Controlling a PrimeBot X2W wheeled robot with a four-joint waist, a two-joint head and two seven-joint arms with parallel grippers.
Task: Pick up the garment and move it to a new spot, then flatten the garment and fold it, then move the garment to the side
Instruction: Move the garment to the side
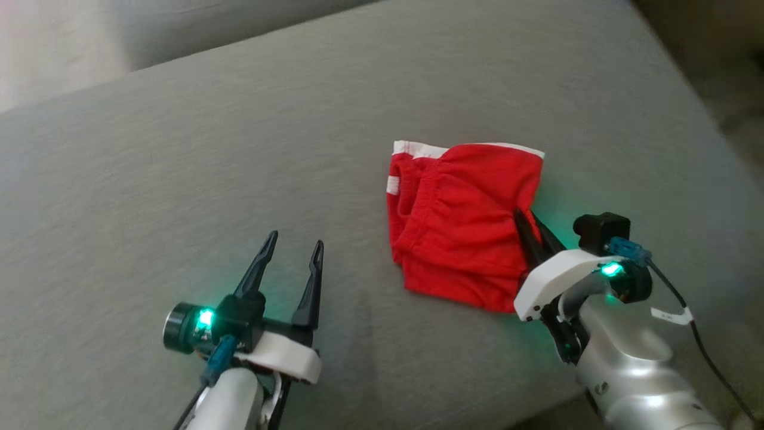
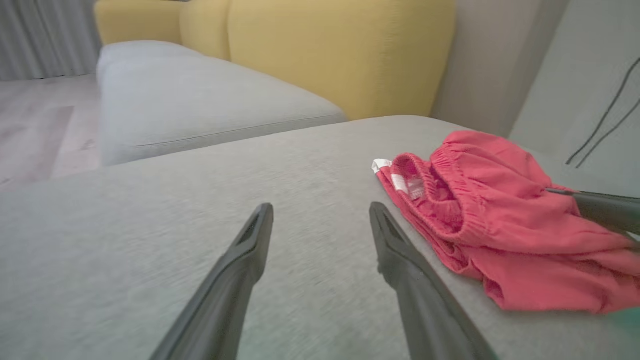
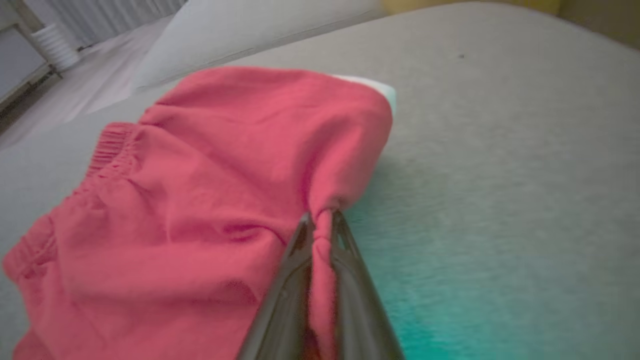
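The garment [image 1: 462, 221] is a pair of red shorts with a white trim, lying folded over on the grey cushion [image 1: 239, 149]. My right gripper [image 1: 525, 216] is shut on the garment's right edge, and a fold of red cloth [image 3: 322, 235] is pinched between its fingers. The cloth bunches toward that pinch. In the left wrist view the garment [image 2: 500, 225] lies to the right, with the right gripper's dark finger [image 2: 600, 207] on it. My left gripper [image 1: 295, 243] stands open over bare cushion, well left of the garment, holding nothing [image 2: 320, 210].
The grey cushion's front right edge [image 1: 537, 412] runs close under my right arm. Behind it stand a second grey seat [image 2: 200, 100] and yellow backrests [image 2: 340, 50]. A pale floor [image 2: 35, 130] lies to the far left. A black cable [image 1: 698, 334] trails from my right wrist.
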